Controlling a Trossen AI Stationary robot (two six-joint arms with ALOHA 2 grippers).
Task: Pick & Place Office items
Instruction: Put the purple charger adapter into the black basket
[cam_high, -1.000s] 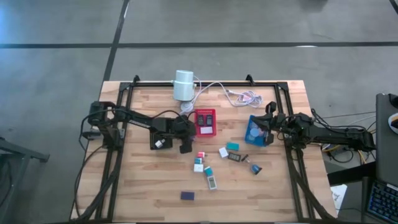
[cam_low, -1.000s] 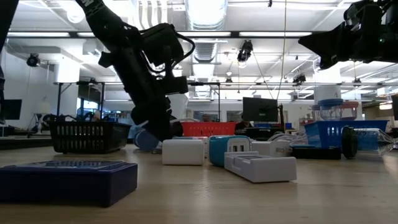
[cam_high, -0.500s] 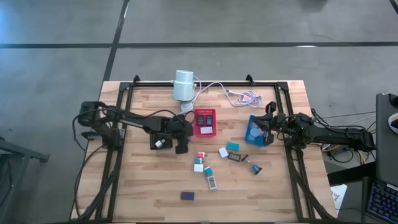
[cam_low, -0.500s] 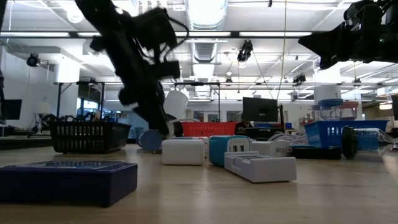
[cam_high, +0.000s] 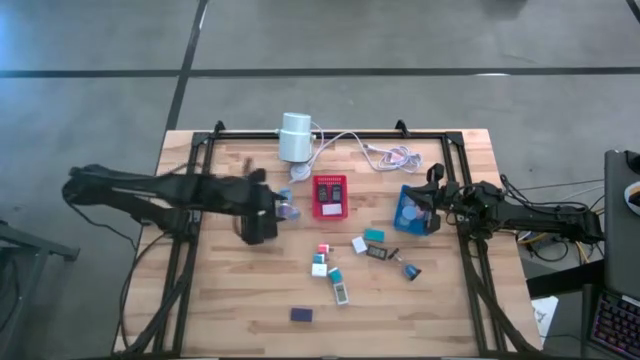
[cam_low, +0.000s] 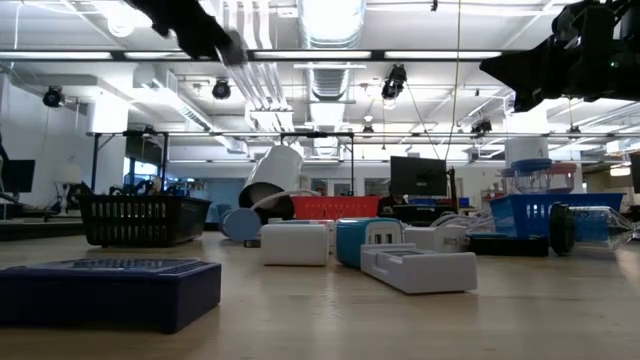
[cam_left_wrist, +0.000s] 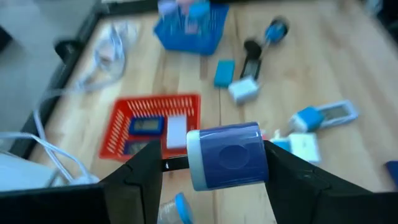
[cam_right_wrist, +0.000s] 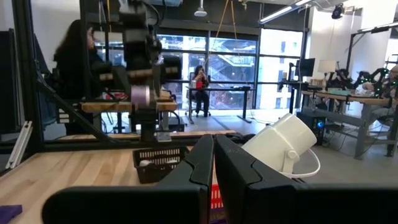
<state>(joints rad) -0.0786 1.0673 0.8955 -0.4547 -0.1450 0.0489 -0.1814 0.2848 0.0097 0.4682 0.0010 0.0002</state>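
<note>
Wood-plank table (cam_high: 230, 290), grey floor around; lab hall with ceiling lights behind. Left gripper (cam_left_wrist: 227, 163) clamps a blue-and-white cylindrical office piece (cam_left_wrist: 226, 155), raised beside the red mesh tray (cam_high: 330, 197), long axis crosswise between the fingers. Right gripper (cam_right_wrist: 213, 163) clenched, empty, by the blue tray (cam_high: 413, 211).

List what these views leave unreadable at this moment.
- Black tray: high view, left arm covers it.
- Blue basket contents: high view, right gripper overlaps them; left wrist view, blurred.
- Left gripper: low view, cut off by the top edge.
- Scattered small pieces: high view, too small to identify.
</note>
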